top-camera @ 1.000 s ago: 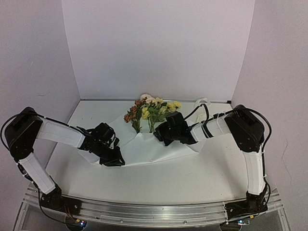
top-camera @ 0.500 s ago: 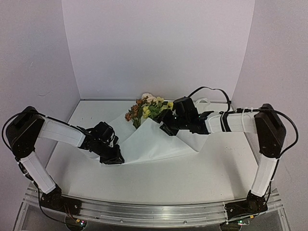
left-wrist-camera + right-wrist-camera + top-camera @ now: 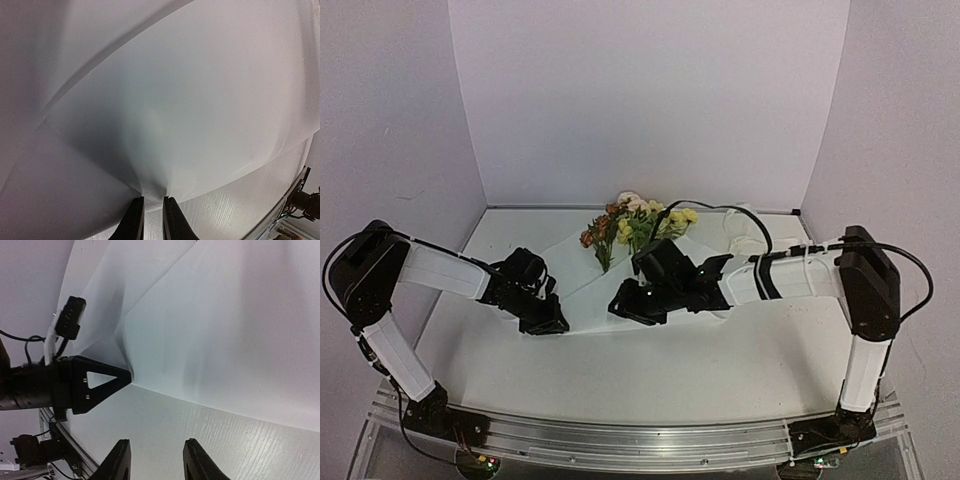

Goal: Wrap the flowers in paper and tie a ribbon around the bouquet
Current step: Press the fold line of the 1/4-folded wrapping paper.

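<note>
At the near left, the left fingers (image 3: 134,220) are clamped on the near edge of the paper (image 3: 585,292), pinching it up off the counter (image 3: 670,370). Just right, the right fingers (image 3: 117,462) stand apart beside that edge, holding nothing. Farther back the flowers (image 3: 635,226) lie on the paper, and what may be the ribbon (image 3: 741,216) sits far right.
</note>
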You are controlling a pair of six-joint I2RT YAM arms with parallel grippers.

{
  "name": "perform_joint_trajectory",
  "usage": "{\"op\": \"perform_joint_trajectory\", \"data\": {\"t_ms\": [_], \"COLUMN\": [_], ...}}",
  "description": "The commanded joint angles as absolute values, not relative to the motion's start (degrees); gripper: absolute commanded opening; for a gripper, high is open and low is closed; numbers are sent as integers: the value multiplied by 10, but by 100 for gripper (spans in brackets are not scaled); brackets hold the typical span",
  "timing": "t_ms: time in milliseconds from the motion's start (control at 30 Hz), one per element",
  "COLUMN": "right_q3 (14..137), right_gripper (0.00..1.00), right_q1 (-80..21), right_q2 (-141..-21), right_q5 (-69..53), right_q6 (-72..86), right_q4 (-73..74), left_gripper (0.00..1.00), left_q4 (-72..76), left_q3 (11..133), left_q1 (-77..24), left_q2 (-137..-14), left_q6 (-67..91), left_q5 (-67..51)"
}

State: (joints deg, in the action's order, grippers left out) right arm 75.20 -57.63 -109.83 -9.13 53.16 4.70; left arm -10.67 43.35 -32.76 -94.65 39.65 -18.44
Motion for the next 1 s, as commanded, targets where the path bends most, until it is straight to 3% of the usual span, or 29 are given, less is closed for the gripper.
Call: {"op": "perform_joint_trajectory", "data": {"t_ms": [0,633,967], "right_q3": [775,618,702], "right_gripper": [33,25,27], "right_q1": [-581,-522,-564], "right_q2": [-1133,-1089,-1073], "right_q5": [-79,-43,-58], "right_q6": [507,567,561], "right_q4": [61,58,64], "left_gripper": [16,15,15], "left_q4": [-149,-154,-156], "left_q3": [418,405,414], "left_q1": [-317,-299,-299], "left_q2": [-947,-934,-923], "left_q6": [384,373,370], "left_q5": [-162,-172,-184]}}
